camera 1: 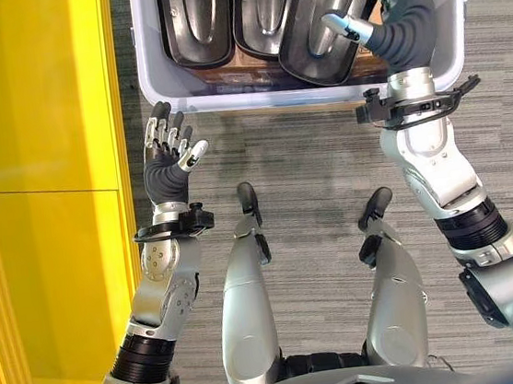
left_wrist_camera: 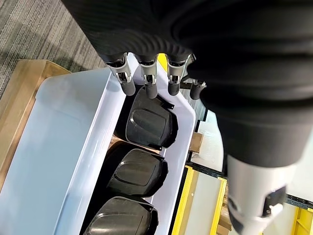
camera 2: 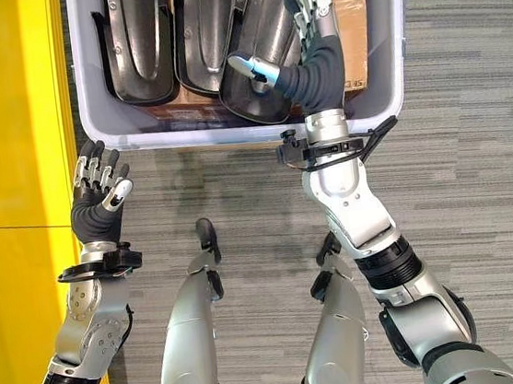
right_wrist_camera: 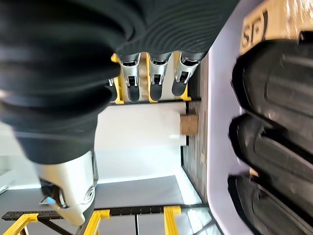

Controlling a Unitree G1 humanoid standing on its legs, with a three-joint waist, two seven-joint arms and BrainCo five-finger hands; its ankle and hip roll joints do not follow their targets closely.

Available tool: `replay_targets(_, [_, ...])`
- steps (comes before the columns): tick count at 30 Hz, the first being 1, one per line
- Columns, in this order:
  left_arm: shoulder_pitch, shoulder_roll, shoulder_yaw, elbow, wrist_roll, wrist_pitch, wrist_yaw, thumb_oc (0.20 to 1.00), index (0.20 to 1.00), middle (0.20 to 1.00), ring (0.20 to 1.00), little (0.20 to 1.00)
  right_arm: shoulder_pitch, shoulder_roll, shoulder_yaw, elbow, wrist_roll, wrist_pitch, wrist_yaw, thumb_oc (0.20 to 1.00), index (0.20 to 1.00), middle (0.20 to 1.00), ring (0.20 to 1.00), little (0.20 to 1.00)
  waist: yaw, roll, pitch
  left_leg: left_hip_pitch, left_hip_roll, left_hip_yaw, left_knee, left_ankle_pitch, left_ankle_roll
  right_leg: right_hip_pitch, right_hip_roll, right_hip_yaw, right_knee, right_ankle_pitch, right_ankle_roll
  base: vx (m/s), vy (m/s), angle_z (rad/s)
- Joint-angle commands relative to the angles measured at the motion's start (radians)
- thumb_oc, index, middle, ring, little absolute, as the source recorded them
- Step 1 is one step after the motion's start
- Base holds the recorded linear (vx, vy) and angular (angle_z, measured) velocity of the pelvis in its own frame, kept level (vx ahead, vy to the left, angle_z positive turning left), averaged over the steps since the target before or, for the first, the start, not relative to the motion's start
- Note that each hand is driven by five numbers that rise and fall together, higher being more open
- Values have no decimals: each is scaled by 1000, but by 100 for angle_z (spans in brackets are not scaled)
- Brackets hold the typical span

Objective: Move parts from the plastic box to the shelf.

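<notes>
A pale plastic box [camera 1: 301,97] stands on a brown base ahead and holds three black moulded parts side by side [camera 1: 192,18] [camera 1: 265,10]. The rightmost part [camera 1: 321,27] leans tilted towards the others. My right hand [camera 1: 404,22] is above the box at its right end, open. Its fingers [right_wrist_camera: 156,83] are straight beside the tilted part and its thumb [camera 2: 251,66] lies over that part's face. My left hand [camera 1: 168,160] hovers open outside the box, just below its near left corner, holding nothing. The left wrist view looks past that hand's fingers [left_wrist_camera: 149,83] at the parts [left_wrist_camera: 149,122].
A yellow shelf unit [camera 1: 51,178] runs along my left side, close to the left hand. Brown cardboard [camera 2: 352,14] lies in the box beneath the parts. Grey carpet [camera 1: 308,158] stretches between me and the box.
</notes>
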Motion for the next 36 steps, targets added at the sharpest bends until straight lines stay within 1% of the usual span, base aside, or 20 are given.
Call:
replay_targets(1, [46, 38, -14, -173, 37, -52, 21, 1000, 1000, 1000, 1000, 1000, -71, 29, -78, -45, -93, -34, -87, 1000, 1000, 1000, 1000, 1000, 8, 7, -17, 101, 58, 3, -20, -54, -75, -49, -95, 127, 77, -12, 88, 0, 0, 0])
replay_targets(2, [41, 39, -19, -176, 44, -57, 29, 1000, 1000, 1000, 1000, 1000, -82, 30, -91, -32, -151, -16, -129, 1000, 1000, 1000, 1000, 1000, 7, 9, -17, 97, 59, 3, -18, -55, -74, -55, -94, 131, 80, -14, 87, 0, 0, 0])
replay_targets(3, [40, 39, -20, -176, 44, -57, 29, 1000, 1000, 1000, 1000, 1000, -82, 30, -91, -33, -152, -15, -130, 1000, 1000, 1000, 1000, 1000, 7, 9, -17, 96, 59, 3, -18, -55, -74, -56, -94, 131, 81, -14, 87, 0, 0, 0])
replay_targets(5, [35, 39, -31, -178, 53, -61, 37, 1000, 1000, 1000, 1000, 1000, -86, 37, -110, -25, -193, -3, -173, 1000, 1000, 1000, 1000, 1000, 5, 11, -17, 88, 59, 1, -15, -55, -73, -63, -94, 134, 83, -16, 86, 0, 0, 0])
replay_targets(8, [33, 41, -33, -181, 63, -63, 44, 1000, 1000, 1000, 1000, 1000, -89, 45, -122, -13, -218, 7, -203, 1000, 1000, 1000, 1000, 1000, 5, 11, -17, 84, 57, 1, -17, -55, -73, -68, -92, 134, 83, -16, 86, 0, 0, 0])
replay_targets(11, [23, 44, -42, -186, 76, -70, 55, 1000, 1000, 1000, 1000, 1000, -111, 48, -143, 32, -270, 37, -255, 1000, 1000, 1000, 1000, 1000, 5, 14, -17, 71, 57, 0, -15, -54, -72, -78, -92, 137, 83, -16, 87, 0, 0, 0])
replay_targets(12, [22, 44, -42, -186, 76, -70, 55, 1000, 1000, 1000, 1000, 1000, -112, 48, -142, 33, -271, 37, -256, 1000, 1000, 1000, 1000, 1000, 5, 14, -17, 70, 58, 0, -14, -54, -72, -79, -91, 137, 83, -16, 87, 0, 0, 0])
replay_targets(17, [4, 44, -58, -183, 84, -81, 60, 1000, 1000, 1000, 1000, 1000, -167, 44, -148, 151, -330, 96, -309, 1000, 1000, 1000, 1000, 1000, 12, 23, -17, 57, 56, 0, -10, -55, -70, -94, -92, 136, 91, -17, 86, 0, 0, 0])
replay_targets(21, [-10, 42, -73, -175, 88, -87, 63, 1000, 1000, 1000, 1000, 1000, -193, 47, -139, 209, -346, 110, -312, 1000, 1000, 1000, 1000, 1000, 15, 28, -17, 42, 53, -3, -6, -55, -69, -104, -93, 137, 93, -17, 85, 0, 0, 0])
replay_targets(36, [-3, 39, -91, -158, 81, -98, 59, 1000, 1000, 1000, 1000, 1000, -186, 83, -114, 452, -225, 99, -297, 1000, 1000, 1000, 1000, 1000, 24, 37, -17, 7, 53, -12, 11, -59, -67, -126, -92, 133, 105, -21, 80, 0, 0, 0])
